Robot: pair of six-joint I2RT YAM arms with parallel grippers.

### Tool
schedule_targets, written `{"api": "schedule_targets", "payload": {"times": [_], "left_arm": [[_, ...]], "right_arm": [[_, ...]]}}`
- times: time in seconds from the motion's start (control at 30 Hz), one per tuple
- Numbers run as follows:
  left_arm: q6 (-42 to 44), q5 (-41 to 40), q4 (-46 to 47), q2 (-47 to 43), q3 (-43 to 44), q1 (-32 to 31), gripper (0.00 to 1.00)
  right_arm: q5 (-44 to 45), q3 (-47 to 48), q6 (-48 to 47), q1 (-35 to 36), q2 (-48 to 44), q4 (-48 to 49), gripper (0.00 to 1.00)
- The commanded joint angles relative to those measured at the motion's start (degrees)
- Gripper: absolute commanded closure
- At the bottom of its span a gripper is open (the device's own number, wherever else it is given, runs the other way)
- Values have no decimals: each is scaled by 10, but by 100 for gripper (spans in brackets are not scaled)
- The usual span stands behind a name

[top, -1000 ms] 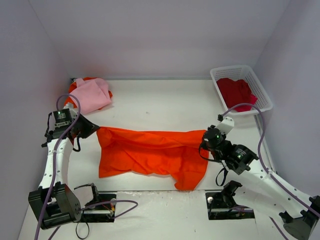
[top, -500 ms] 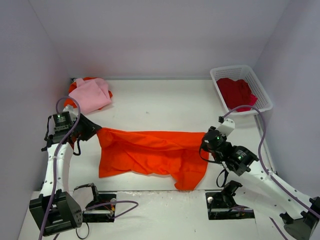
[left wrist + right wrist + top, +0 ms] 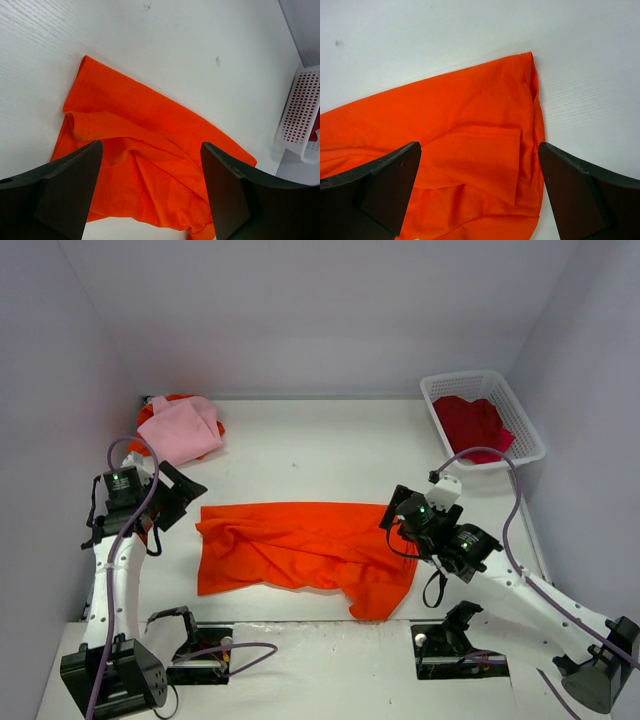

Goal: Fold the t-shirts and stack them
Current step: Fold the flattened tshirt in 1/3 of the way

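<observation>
**Orange t-shirt loose on the worktop, both end effectors spread**

Orange t-shirt (image 3: 300,555) lies in the middle of the worktop (image 3: 300,455), roughly flat but rumpled, with its near right corner trailing toward the arm bases. We judge it light, limp and a little slippery: it will sag and crease wherever it is unsupported, so we would pinch it at two corners or along a hemmed edge (the right wrist view shows a stitched sleeve hem close to hand) and lift both sides together.

Left end effector (image 3: 183,500) hangs just off the shirt's left edge and the right end effector (image 3: 393,512) sits over its right edge. Both have their fingers (image 3: 70,190) spread with nothing between them.

Pink t-shirt (image 3: 185,430) is heaped in the far left corner, and the crimson t-shirt (image 3: 470,420) sits in the white basket (image 3: 528,430) at far right.
</observation>
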Motion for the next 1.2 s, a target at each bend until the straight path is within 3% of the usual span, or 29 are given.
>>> {"api": "schedule_targets", "payload": {"times": [0.0,0.37,0.7,0.83,1.17], "left_arm": [[-13,-3,29,7,9,2,26],[-39,5,133,128,35,-21,26],[-66,-33,182,237,82,-116,26],[-73,-58,190,265,107,-182,26],[-73,-79,205,309,99,-204,26]], "right_arm": [[43,31,9,3,20,8,0],[45,61,-5,-2,97,42,0],[-27,107,-85,-57,207,152,0],[-98,70,-91,-101,225,211,0],[-154,-24,-63,-121,233,293,0]]}}
